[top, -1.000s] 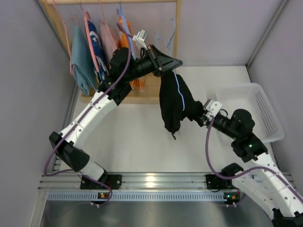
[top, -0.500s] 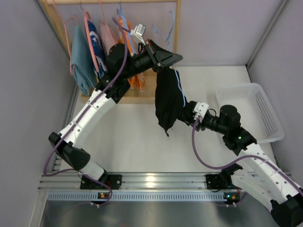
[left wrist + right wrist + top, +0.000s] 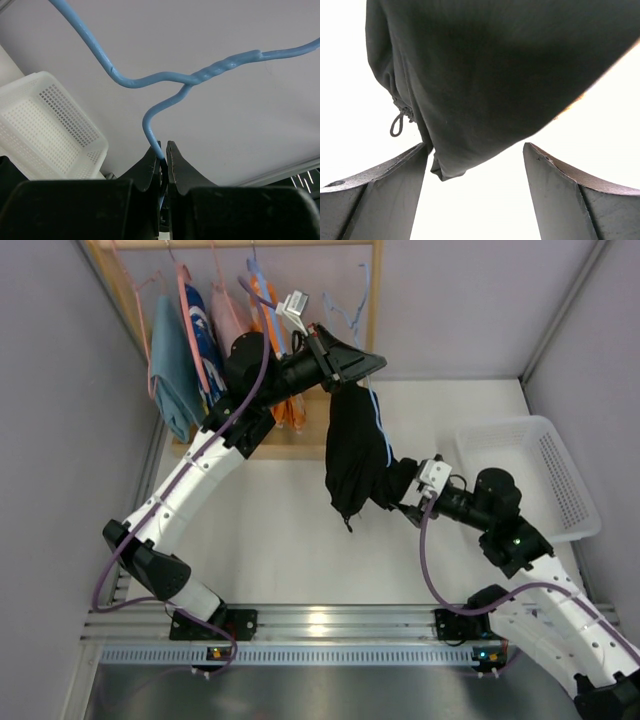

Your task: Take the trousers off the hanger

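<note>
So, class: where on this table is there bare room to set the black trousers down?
The white table is bare between the left arm and the hanging black trousers. The basket looks empty. It's crowded by the clothes rack at the back left.

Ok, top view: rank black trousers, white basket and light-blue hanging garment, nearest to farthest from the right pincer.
1. black trousers, just left of the right pincer
2. white basket, on its right
3. light-blue garment, far left on rack
</note>
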`<control>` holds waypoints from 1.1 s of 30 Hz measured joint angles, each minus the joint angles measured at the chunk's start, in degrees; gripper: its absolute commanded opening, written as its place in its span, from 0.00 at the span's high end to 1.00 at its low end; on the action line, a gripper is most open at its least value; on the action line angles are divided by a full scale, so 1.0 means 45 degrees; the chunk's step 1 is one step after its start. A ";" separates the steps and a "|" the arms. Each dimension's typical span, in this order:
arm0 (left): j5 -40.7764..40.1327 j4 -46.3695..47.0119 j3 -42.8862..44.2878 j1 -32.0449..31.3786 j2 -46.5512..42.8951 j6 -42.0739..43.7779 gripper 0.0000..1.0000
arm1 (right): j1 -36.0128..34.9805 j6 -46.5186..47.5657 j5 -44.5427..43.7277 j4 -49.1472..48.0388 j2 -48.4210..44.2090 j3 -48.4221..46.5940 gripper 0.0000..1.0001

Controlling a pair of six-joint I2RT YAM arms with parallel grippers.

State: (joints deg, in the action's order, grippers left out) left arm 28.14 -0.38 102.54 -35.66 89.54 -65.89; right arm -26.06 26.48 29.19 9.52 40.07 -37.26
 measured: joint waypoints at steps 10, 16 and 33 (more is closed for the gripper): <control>0.0034 0.0000 0.0000 0.0000 0.0000 0.0000 1.00 | 0.0000 -0.0860 -0.0117 0.0019 -0.0029 -0.0534 0.22; 0.0034 0.0000 0.0000 0.0000 0.0000 -0.0005 1.00 | 0.0000 -0.1491 -0.0223 -0.0423 0.0646 -0.0583 0.28; 0.0039 0.0102 -0.1987 0.0000 -0.0185 -0.0015 1.00 | 0.0000 -0.1889 -0.1093 -0.0680 0.0908 -0.1579 1.00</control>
State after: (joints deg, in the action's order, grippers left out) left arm 28.32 0.08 93.60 -35.66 88.71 -65.95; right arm -26.06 17.98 24.27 6.46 44.16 -44.36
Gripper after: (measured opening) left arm 0.085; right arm 0.017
